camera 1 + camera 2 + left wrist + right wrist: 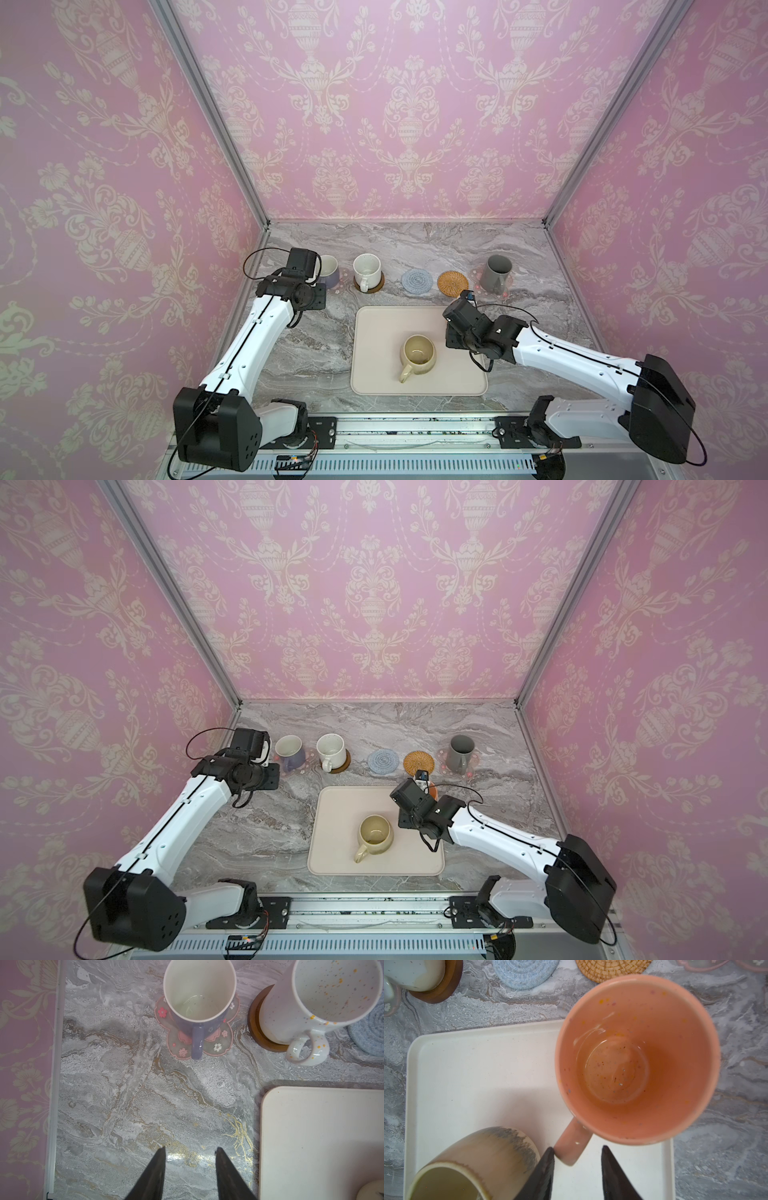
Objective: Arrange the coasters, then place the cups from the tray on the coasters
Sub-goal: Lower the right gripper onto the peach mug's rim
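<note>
Right hand (576,1147) clamps peach mug (637,1057) by handle, bowl just beyond it; left hand (190,1148) part-open, empty.

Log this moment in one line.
left pincer open | right pincer gripping peach mug | cream mug on tray | rattan coaster, blue coaster bare

You get both top views from one head high over the near edge of the desk (436,249), tilted down toward the back wall (415,124), far enough to hold both arms (257,332). Each wrist view looks down past its fingers (153,1176) from close up; the peach mug (633,1053) fills much of the right one. Both wrist views share a corner of the tray (322,1136).
</note>
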You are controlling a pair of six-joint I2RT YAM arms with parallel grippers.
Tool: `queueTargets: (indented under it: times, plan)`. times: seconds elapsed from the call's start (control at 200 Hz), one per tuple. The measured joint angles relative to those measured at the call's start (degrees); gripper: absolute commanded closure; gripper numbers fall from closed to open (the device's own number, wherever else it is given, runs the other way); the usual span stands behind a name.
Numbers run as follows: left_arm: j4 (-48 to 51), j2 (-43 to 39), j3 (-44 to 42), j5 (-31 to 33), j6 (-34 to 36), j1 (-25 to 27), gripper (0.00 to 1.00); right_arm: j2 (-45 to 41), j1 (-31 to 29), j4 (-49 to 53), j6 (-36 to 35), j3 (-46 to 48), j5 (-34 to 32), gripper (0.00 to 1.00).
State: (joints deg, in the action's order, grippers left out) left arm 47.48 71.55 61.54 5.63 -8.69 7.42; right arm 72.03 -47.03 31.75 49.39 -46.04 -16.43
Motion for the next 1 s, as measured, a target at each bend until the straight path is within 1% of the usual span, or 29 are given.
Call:
queueTargets:
  times: [0.525,0.781,1.001]
  plan:
    - [0.63,-0.94,0.02,-0.35,0.04,0.00,0.56,-3.74,0.07,3.65,-0.50,0.87,-2.86,0.59]
    - [0.70,-1.22,0.07,-0.48,0.04,0.00,0.56,-4.96,0.07,-0.72,-0.66,2.93,0.07,0.60]
    - [1.14,-1.40,0.07,-0.61,0.04,0.02,0.56,-0.02,0.02,-3.89,-0.42,2.82,2.75,0.61]
